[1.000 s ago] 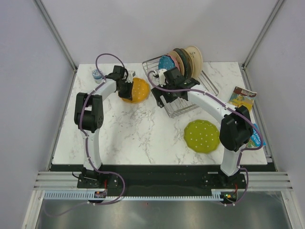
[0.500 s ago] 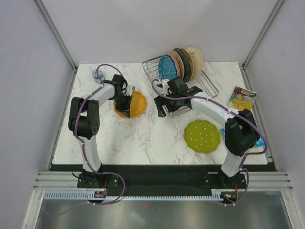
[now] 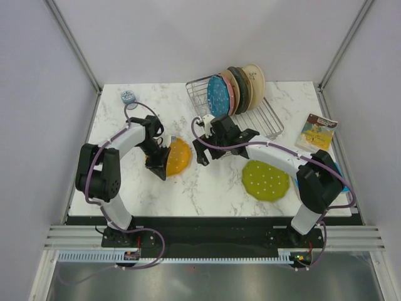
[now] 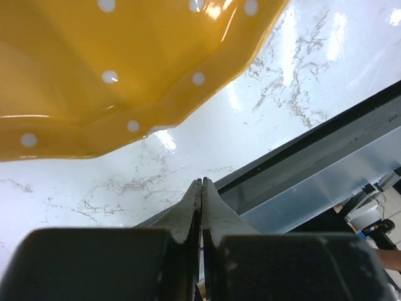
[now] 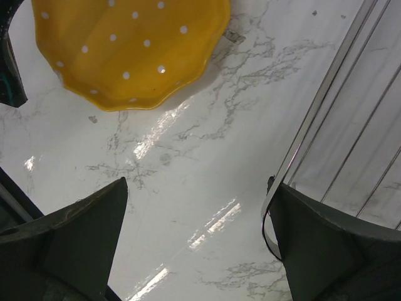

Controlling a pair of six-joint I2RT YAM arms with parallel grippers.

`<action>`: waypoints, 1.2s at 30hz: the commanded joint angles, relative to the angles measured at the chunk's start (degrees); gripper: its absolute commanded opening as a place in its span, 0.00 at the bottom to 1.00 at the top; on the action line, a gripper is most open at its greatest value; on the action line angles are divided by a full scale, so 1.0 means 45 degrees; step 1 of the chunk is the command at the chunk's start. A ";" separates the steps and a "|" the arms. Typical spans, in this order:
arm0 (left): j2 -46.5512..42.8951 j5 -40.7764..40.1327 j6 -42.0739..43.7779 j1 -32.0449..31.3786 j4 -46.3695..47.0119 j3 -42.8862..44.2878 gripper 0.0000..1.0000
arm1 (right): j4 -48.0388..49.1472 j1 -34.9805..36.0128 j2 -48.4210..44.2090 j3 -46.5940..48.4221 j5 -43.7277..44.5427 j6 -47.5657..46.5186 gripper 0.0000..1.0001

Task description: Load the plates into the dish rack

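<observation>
- Orange plate (image 3: 177,157): moved from the upper centre, beside the rack (image 3: 268,122), down to left of centre; now lying flat on the table.
- Left gripper (image 3: 156,164): came down with the plate; its arm's elbow swung toward the left edge.
- Right gripper (image 3: 199,150): drawn off the rack onto the table (image 3: 207,188) at centre.
- Rack: near edge now slightly lower in the frame.

Four dotted plates (image 3: 177,157) (image 3: 266,179) (image 3: 217,95) (image 3: 227,88), one dish rack (image 3: 266,119), two books (image 3: 316,130).

Bright, even light; glare streaks the marble table (image 5: 216,221).
</observation>
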 commanded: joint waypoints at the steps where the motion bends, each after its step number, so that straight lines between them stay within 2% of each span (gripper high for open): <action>1: -0.1287 0.0061 -0.0120 0.0029 0.0251 0.0584 0.19 | -0.0612 0.1041 0.0190 -0.0046 -0.1434 0.1051 0.98; 3: -0.2282 -0.0505 -0.0317 0.0166 0.0837 0.0761 0.31 | -0.0632 0.1218 0.0190 0.0227 -0.0322 0.1051 0.98; 4: -0.2557 -0.0836 -0.0550 0.0418 0.1382 0.0917 0.39 | -0.0670 0.1354 0.0190 0.0344 0.0823 0.1012 0.98; 6: -0.3066 -0.1210 -0.0747 0.0945 0.1951 0.0918 0.43 | -0.0768 0.1413 0.0404 0.0831 0.1710 0.0992 0.98; 7: -0.3106 -0.1288 -0.0999 0.1721 0.2167 0.0899 0.45 | -0.0884 0.1414 0.0579 0.1007 0.2042 0.0895 0.98; 12: -0.2852 -0.0430 -0.1782 0.4556 0.3008 0.0840 0.46 | -0.1179 0.1219 0.1810 0.2218 0.2299 0.0581 0.98; 15: -0.3124 -0.0313 -0.1783 0.4931 0.3320 0.0588 0.46 | -0.1256 0.0830 0.2591 0.2999 0.2806 0.0873 0.97; 17: -0.3320 -0.0176 -0.1841 0.5010 0.3496 0.0411 0.46 | -0.1373 0.0459 0.3216 0.3682 0.3002 0.0953 0.82; 18: -0.3437 -0.0117 -0.1861 0.5030 0.3555 0.0217 0.46 | -0.1509 0.0360 0.3430 0.3917 0.3119 0.0992 0.69; 20: -0.3516 -0.0019 -0.1939 0.4991 0.3633 0.0002 0.46 | -0.1627 0.0126 0.3939 0.4562 0.3527 0.0973 0.51; 21: -0.3516 0.0000 -0.1958 0.5010 0.3653 -0.0058 0.46 | -0.1686 0.0086 0.4037 0.4757 0.3685 0.0992 0.24; 23: -0.3516 0.0098 -0.1978 0.5010 0.3712 -0.0253 0.46 | -0.1725 0.0008 0.4291 0.5226 0.4190 0.1050 0.06; 24: -0.3555 0.0137 -0.1998 0.4991 0.3828 -0.0331 0.46 | -0.1784 0.0007 0.4389 0.5382 0.4368 0.1109 0.00; 28: -0.3575 0.0098 -0.1998 0.5010 0.4063 -0.0586 0.46 | -0.1862 -0.0012 0.5070 0.6415 0.5384 0.1888 0.00; 36: -0.3575 0.0059 -0.1842 0.5010 0.4044 -0.0644 0.46 | -0.2174 0.0417 0.6517 0.8390 0.5405 0.4736 0.00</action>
